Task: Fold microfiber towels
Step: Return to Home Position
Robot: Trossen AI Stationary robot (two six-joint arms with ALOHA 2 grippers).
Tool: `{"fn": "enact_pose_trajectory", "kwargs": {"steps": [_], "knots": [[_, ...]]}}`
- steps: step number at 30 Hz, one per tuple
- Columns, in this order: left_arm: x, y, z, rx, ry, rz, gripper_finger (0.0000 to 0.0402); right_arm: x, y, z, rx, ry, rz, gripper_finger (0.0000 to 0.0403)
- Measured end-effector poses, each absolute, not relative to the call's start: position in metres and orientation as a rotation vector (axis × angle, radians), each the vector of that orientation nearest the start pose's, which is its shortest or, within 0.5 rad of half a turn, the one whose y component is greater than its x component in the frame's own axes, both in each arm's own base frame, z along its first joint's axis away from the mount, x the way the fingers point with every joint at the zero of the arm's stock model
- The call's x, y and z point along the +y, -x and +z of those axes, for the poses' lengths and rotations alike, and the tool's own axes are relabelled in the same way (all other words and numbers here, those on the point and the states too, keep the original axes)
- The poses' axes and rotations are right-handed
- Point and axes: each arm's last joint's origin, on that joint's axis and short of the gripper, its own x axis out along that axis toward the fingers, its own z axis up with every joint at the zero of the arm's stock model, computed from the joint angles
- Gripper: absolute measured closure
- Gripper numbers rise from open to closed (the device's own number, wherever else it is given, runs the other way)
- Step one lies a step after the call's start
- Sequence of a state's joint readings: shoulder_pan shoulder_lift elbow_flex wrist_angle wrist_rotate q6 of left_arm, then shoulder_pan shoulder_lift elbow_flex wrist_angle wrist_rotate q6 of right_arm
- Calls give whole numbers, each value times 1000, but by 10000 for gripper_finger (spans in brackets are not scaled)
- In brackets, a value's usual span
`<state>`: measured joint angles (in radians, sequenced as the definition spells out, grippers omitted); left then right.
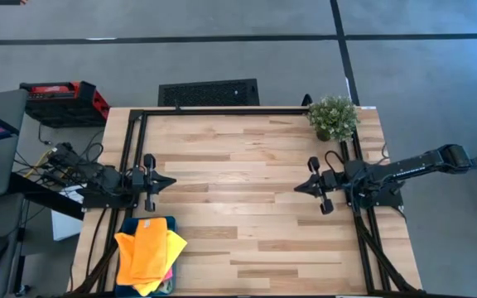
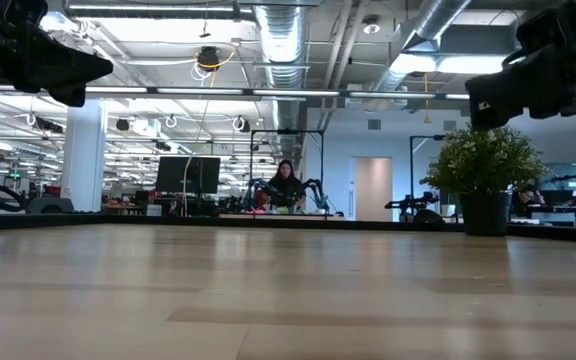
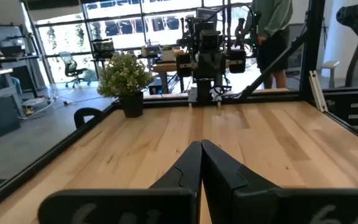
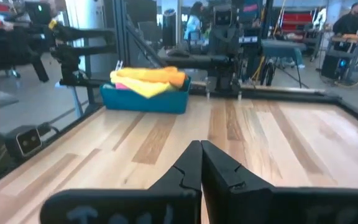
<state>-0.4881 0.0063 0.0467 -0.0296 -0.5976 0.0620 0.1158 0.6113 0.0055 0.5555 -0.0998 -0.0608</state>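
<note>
The microfiber towels lie heaped in a teal bin (image 1: pixel 171 223) at the table's near left corner: an orange one (image 1: pixel 145 244) and a yellow one (image 1: pixel 175 244) on top, a bit of pink (image 1: pixel 167 275) below. The light green one is hidden. The heap also shows in the right wrist view (image 4: pixel 148 79). My left gripper (image 1: pixel 171 182) is shut and empty at the table's left edge, above the table, just beyond the bin. My right gripper (image 1: pixel 298 188) is shut and empty at the right side, above the table.
A potted plant (image 1: pixel 333 117) stands at the table's far right corner. A black frame rail (image 1: pixel 222 111) runs along the far edge and both sides. Bare wooden table (image 1: pixel 238 190) lies between the two grippers. A person stands beyond the table's right side in the left wrist view (image 3: pixel 272 25).
</note>
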Motion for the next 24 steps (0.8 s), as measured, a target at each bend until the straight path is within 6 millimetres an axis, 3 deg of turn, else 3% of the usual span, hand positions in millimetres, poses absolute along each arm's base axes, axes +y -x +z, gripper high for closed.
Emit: {"fn": "enact_pose_trajectory", "kwargs": {"steps": [24], "knots": [[-28, -87, 176, -3, -56, 110, 401, 18, -133, 146, 190, 61, 221, 372]]}}
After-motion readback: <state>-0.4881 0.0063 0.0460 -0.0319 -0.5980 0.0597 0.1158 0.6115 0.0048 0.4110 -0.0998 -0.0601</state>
